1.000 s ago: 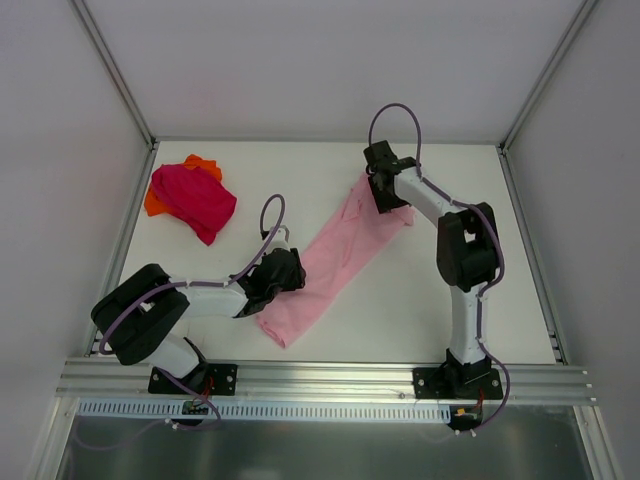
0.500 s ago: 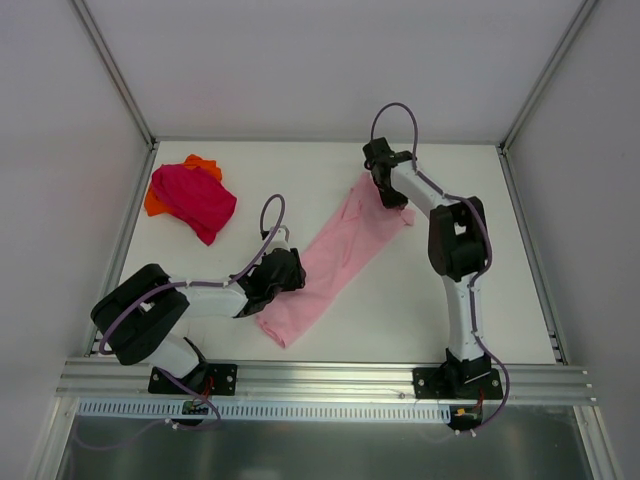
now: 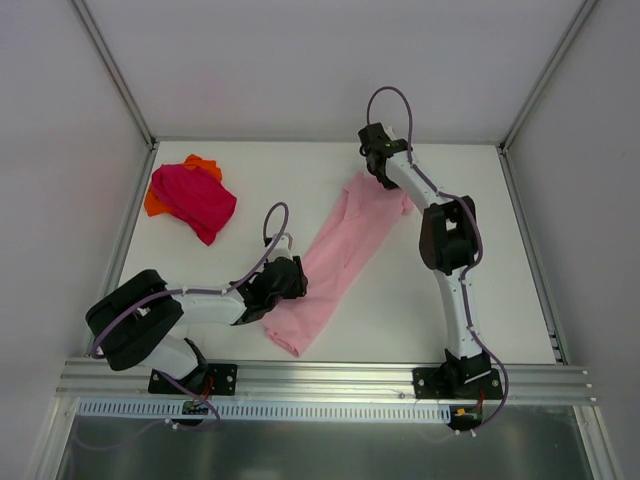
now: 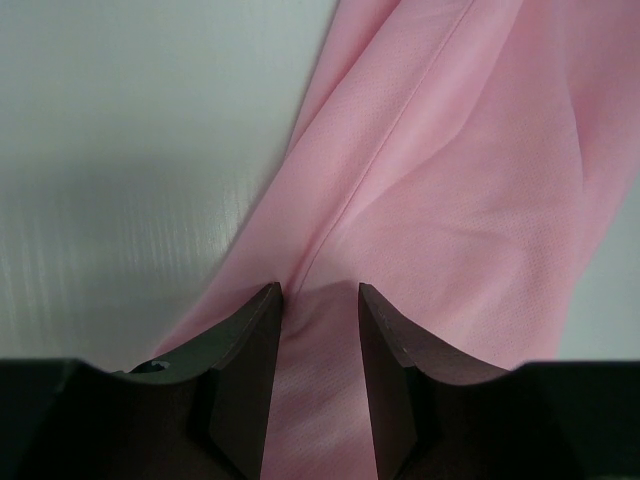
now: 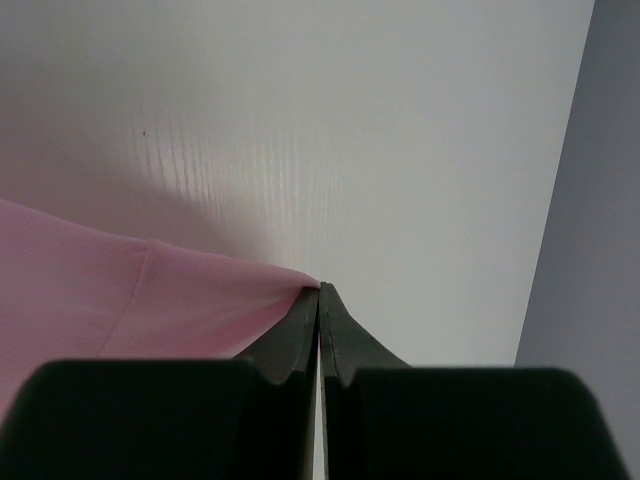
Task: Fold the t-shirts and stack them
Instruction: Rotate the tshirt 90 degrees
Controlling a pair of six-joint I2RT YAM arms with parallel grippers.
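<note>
Stretching slantwise across the middle of the table (image 3: 500, 260), the light pink t-shirt (image 3: 340, 255) runs as a long, narrow band from near the left arm up toward the far right. It looks thin, light and limp: it will sag and crease wherever it is not held taut, and a small bite could slip out, so corners, hems or seams seem the best places to take hold. The left pincer (image 4: 320, 292) is partly closed on a gathered fold of the pink cloth near its near end, with fabric bunched between the two fingers beside a seam line. The right pincer (image 5: 319, 288) is pressed together at the far end, with the edge of the cloth drawn right up to its tips, apparently nipping only a thin margin. Well apart, in the far left corner, the magenta t-shirt (image 3: 195, 200) lies crumpled on top of the orange t-shirt (image 3: 205, 163), which peeks out at its edges. Neither lies in the path of the pink one; the bare surface beside it looks roomy enough for folding.
</note>
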